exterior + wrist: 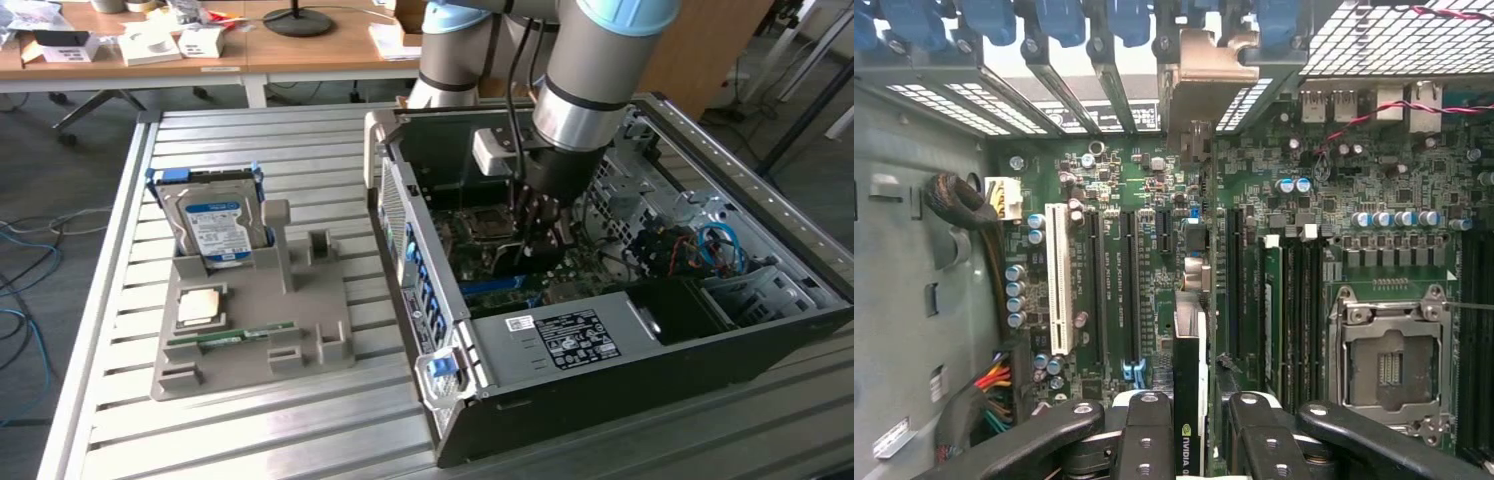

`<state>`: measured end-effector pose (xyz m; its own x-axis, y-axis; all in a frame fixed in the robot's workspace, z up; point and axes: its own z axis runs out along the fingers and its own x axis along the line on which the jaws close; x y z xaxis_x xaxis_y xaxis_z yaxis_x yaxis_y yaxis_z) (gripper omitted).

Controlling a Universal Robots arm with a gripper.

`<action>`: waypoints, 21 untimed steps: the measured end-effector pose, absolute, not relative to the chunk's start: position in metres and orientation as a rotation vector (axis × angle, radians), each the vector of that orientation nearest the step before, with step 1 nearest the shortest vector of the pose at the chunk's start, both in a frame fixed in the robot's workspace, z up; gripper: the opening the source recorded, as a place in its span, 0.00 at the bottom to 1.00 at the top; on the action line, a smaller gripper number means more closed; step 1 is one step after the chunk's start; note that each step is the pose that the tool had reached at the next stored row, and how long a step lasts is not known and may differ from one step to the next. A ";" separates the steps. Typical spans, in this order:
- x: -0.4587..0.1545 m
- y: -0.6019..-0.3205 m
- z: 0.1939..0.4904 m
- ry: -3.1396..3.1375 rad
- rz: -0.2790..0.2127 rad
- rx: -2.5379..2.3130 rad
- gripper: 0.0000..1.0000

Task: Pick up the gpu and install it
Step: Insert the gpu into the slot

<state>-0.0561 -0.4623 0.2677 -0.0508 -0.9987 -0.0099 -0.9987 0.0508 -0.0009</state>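
Slatted metal tabletop [267, 130] carrying two groups. An open computer case [561, 400] lies along the edge at the exterior view's right. A grey holder [254, 350] sits toward the edge at the exterior view's left, with a hard drive [220, 230] upright in it and a memory stick [247, 337] lying flat. The arm reaches down into the case. The gripper [1189, 425] has its jaws partly closed, one finger [1149, 420] on each face of the gpu [1187, 380], gripping its upper edge. The gpu stands on edge over the motherboard [1104, 200], between the long black slots, with its pale metal end at the case's rear openings. Whether it is seated cannot be told.
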 end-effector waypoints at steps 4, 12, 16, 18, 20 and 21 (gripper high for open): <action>-0.056 -0.462 0.267 2.272 0.009 -2.159 0.26; -0.056 -0.462 0.262 2.271 0.009 -2.159 0.26; -0.056 -0.462 0.262 2.272 0.010 -2.159 0.26; -0.056 -0.462 0.262 2.272 0.010 -2.159 0.26; -0.057 -0.462 0.262 2.271 0.009 -2.159 0.26; -0.058 -0.462 0.262 2.270 0.009 -2.159 0.26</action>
<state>-0.0577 -0.4623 0.2619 -0.0499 -0.9987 -0.0102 -0.9988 0.0500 -0.0015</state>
